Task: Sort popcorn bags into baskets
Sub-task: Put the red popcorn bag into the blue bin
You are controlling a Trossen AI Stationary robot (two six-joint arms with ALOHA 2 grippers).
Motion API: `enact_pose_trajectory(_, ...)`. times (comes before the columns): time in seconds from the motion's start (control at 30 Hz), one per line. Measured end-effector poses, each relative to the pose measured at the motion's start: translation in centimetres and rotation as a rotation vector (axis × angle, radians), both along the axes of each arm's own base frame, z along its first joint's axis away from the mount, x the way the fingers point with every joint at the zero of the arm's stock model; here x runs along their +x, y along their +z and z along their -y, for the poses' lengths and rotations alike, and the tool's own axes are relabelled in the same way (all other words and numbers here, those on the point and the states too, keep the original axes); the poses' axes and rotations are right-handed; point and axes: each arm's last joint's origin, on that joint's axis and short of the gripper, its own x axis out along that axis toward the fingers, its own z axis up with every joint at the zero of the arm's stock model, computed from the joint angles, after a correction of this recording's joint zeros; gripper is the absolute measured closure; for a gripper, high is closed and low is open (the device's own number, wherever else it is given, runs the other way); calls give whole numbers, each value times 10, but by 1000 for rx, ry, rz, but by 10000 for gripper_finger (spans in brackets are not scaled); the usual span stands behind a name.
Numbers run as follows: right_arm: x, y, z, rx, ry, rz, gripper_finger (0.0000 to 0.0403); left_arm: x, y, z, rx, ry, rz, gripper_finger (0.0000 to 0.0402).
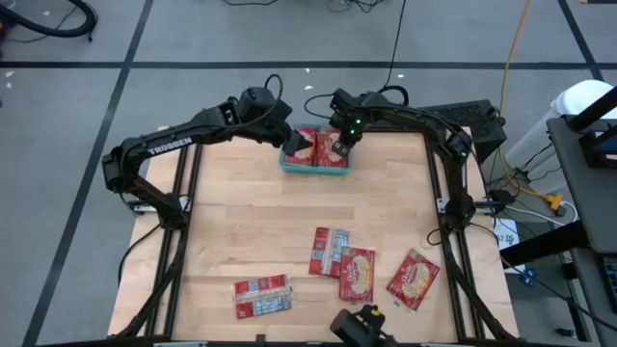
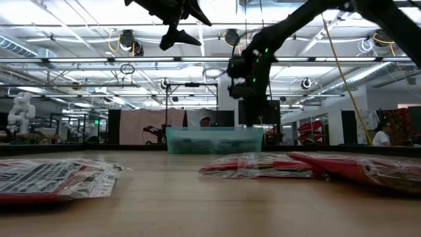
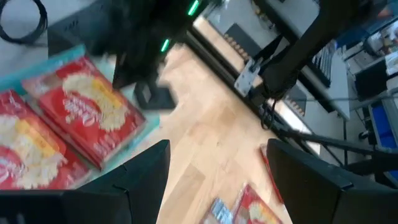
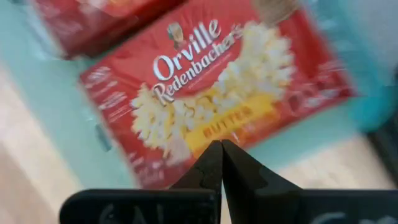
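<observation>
Teal basket [image 1: 314, 165] holds red popcorn bags [image 1: 333, 147]; four on table [image 1: 251, 226].

High cam looks straight down on the whole desk [image 1: 251, 231]; low cam sits at desk level facing the room. Both wrist cams hover close over the teal basket [image 1: 313, 166], just past each pincer.

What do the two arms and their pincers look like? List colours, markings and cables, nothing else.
Both arms are black jointed links. The left arm carries white TROSSEN lettering. Black cables loop over each wrist. A green light glows on the right wrist above the right pincer, whose fingers are flat, dark and tapered. The left pincer is equally dark.
</observation>
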Motion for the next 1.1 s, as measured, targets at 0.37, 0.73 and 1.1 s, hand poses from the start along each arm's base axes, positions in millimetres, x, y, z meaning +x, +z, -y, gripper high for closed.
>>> enact_pose_trajectory(0.37,-30,100,-55,-112,-23,117,403,-2,-33,49,-49,-144,-303,131)
enact_pose_trajectory(0.73,-71,157,-112,-141,-11,227,403,-8,-59,159,-212,-415,-511,131)
enact_pose_trajectory(1.1,-119,142,-144,-112,2,301,403,-31,-95,247,-84,-515,-618,131)
